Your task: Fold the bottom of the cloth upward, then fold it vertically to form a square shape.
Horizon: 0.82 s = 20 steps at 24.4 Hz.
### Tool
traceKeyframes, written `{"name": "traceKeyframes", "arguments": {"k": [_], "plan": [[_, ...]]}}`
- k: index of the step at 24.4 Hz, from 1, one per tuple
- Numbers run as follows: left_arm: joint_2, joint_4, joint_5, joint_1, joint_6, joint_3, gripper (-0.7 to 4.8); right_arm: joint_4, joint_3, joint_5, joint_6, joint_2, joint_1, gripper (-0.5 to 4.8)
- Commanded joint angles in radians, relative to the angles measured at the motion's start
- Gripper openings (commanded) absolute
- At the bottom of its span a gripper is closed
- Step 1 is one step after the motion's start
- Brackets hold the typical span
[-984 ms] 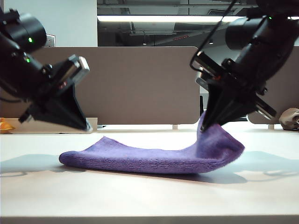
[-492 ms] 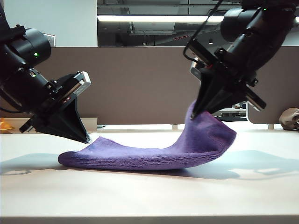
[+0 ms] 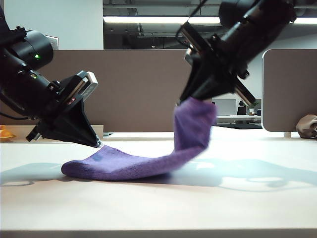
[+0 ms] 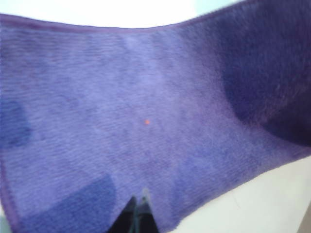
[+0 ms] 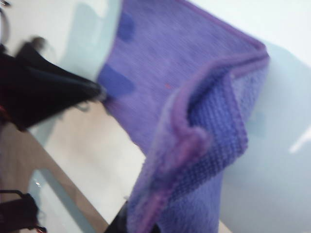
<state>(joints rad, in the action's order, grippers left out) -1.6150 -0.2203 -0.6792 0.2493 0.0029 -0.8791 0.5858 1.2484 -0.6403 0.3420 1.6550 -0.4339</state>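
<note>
Your right gripper, jaws clamped on the cloth, holds its right end up off the surface while your left gripper, jaws closed, hovers just above the left end lying flat there.
</note>
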Motion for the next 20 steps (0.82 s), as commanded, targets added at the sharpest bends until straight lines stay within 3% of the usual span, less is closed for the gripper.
{"name": "traceKeyframes", "arguments": {"k": [1,20], "plan": [[0.003,-0.003,-0.017,-0.001,0.004,-0.004,-0.06,-0.038,0.028,-0.013,0.039,-0.002,-0.002,0.29],[0.012,-0.053,-0.110,-0.001,0.004,-0.004,-0.06,-0.247,0.030,-0.029,0.156,0.094,-0.111,0.17]]}}
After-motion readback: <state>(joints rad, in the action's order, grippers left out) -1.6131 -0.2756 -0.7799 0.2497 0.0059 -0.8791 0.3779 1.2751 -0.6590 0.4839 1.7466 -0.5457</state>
